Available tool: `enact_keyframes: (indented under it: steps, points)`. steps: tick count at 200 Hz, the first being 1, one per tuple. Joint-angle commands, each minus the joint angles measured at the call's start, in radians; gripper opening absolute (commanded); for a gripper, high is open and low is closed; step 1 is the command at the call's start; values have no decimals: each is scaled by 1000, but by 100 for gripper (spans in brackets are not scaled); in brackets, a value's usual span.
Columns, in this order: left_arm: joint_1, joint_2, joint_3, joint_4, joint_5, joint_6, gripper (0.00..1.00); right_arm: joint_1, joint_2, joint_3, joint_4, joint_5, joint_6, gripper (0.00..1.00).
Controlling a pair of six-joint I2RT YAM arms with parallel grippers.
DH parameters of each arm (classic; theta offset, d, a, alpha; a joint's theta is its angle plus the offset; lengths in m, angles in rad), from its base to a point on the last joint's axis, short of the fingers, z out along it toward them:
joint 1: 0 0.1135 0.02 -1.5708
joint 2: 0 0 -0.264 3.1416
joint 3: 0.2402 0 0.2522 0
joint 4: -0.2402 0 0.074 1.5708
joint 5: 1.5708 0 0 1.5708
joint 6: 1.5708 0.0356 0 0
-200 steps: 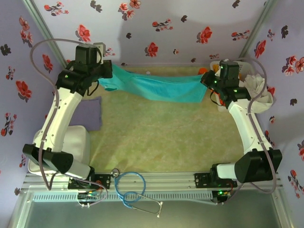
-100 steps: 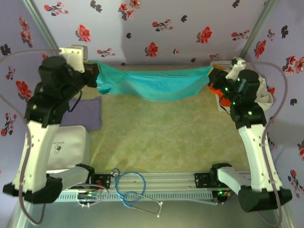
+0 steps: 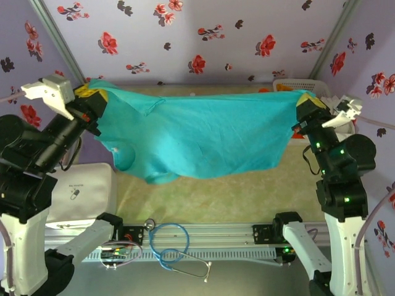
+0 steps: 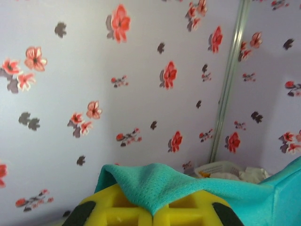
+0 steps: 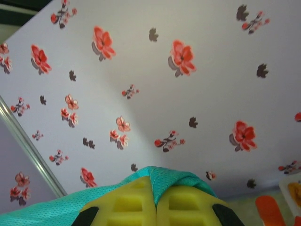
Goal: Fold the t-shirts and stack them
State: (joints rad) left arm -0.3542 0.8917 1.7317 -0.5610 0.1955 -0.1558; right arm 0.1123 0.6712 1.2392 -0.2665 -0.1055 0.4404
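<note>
Top external above, behind arms, facing down on bench (image 3: 216, 197); wrist views tight behind left end effector (image 4: 153, 214), right end effector (image 5: 154, 207), facing floral wall (image 4: 141, 70); teal t-shirt (image 3: 203, 135) shared

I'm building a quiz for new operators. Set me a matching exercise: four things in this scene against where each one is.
Things:
1 teal t-shirt
2 blue stethoscope
3 white basket
4 white case

Places:
A on the near rail
B far right corner
C stretched in the air over the table
D left edge of the table

Pairs: 1-C, 2-A, 3-B, 4-D
</note>
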Motion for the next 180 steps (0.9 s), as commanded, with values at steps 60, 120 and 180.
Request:
enact_keyframes:
  steps: [60, 120, 180]
  points:
    - [13, 104, -165, 118, -161, -52, 0, 3, 224, 27, -168, 191, 54, 0]
    - [77, 289, -562, 310, -154, -200, 0, 3, 622, -88, -222, 71, 92, 0]
    - [131, 759, -477, 452, -25, -229, 0, -2, 1005, -9, -81, 5, 112, 0]
